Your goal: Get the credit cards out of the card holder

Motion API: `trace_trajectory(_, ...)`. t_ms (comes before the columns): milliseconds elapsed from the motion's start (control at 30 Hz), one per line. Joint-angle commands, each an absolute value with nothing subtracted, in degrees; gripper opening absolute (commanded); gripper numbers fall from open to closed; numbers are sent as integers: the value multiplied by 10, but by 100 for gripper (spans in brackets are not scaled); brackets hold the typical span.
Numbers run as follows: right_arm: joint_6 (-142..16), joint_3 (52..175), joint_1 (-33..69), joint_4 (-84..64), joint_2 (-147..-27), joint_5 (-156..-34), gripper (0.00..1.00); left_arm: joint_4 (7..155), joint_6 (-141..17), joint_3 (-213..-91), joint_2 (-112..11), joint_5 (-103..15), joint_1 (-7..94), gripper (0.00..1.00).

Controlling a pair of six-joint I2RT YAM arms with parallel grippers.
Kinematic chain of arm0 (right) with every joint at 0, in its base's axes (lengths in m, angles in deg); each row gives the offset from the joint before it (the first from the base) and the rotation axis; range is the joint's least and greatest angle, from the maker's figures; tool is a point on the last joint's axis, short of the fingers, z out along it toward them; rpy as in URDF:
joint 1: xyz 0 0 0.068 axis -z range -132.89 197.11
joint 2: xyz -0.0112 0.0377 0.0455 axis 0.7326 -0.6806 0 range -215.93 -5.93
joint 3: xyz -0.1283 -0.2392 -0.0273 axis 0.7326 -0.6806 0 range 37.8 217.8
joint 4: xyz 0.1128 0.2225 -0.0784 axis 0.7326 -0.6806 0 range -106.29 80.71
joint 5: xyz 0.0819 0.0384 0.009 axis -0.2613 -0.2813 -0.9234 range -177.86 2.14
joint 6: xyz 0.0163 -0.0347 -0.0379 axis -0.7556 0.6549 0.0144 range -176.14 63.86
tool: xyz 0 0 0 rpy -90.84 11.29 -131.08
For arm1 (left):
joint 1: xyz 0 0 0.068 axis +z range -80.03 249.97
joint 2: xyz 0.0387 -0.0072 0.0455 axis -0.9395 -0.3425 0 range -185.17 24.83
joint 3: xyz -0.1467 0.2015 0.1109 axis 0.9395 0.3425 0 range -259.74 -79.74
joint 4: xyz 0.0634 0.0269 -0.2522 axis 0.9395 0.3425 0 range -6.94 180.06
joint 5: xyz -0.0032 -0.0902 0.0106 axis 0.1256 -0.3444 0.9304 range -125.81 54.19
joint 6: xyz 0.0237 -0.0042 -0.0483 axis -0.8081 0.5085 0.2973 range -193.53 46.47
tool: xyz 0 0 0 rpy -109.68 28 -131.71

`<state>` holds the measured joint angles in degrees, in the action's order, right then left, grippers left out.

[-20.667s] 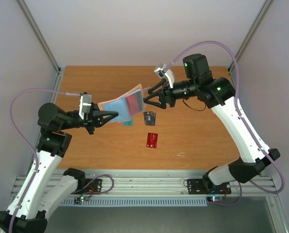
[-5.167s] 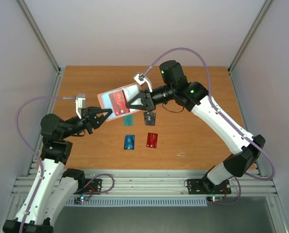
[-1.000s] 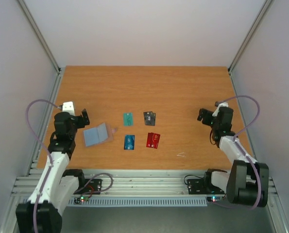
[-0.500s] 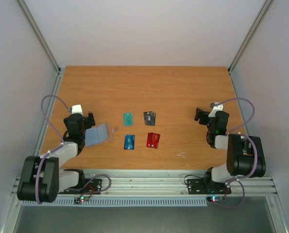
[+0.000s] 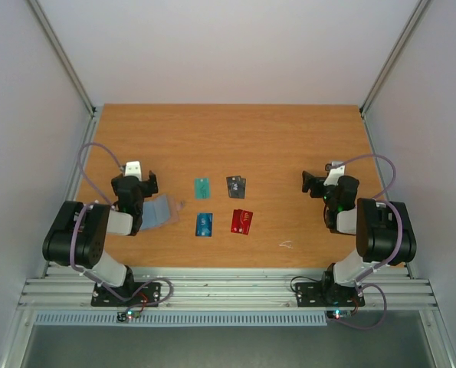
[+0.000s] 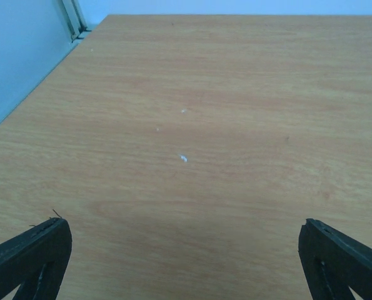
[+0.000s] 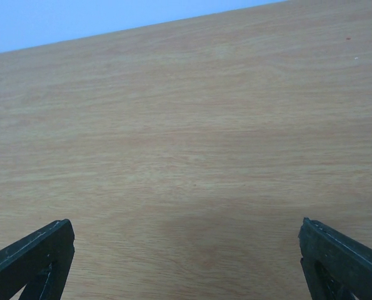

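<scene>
orange-brown wooden table [image 5: 289, 138] fills the floor of a pale-walled booth with metal posts in the far corners. on the left wrist view two black fingers [image 6: 29, 256] sit in the bottom corners, spread wide with only bare wood and a few white specks [image 6: 183, 158] between them. the right wrist view shows the same: black fingers [image 7: 32, 253] far apart over plain wood grain. from above, the left gripper [image 5: 136, 184] sits low at the left side of the table, jaws wide and holding nothing, its arm folded back close to its base. the right gripper [image 5: 324, 184] sits low at the right side, jaws wide and holding nothing, its arm folded back as well

the card holder [image 5: 157, 212] lies opened flat just beside the left gripper, pale blue-grey inside facing up, with a sliver of pink at its right edge; whether it touches the arm cannot be told. the credit cards lie apart from it near the middle of the table in two rows: teal-green card [image 5: 202, 187] and overlapping black cards [image 5: 236, 186] farther back, blue card [image 5: 205, 224] and two overlapping red cards [image 5: 241, 221] nearer. print on the cards is too small to read. a small white mark [image 5: 286, 244] lies right of the red cards
</scene>
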<state>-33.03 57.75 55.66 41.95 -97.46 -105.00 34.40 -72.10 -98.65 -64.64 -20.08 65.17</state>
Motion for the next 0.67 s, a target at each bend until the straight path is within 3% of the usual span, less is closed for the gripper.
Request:
trace_trajectory(0,-314,589,554,447,-972,-1061,99,282,-728,-1013,-649,-205,660,99)
trace_trajectory(633,-301,604,541,416,-972,-1049,99,285,-727,-1014,-648,-207,660,99)
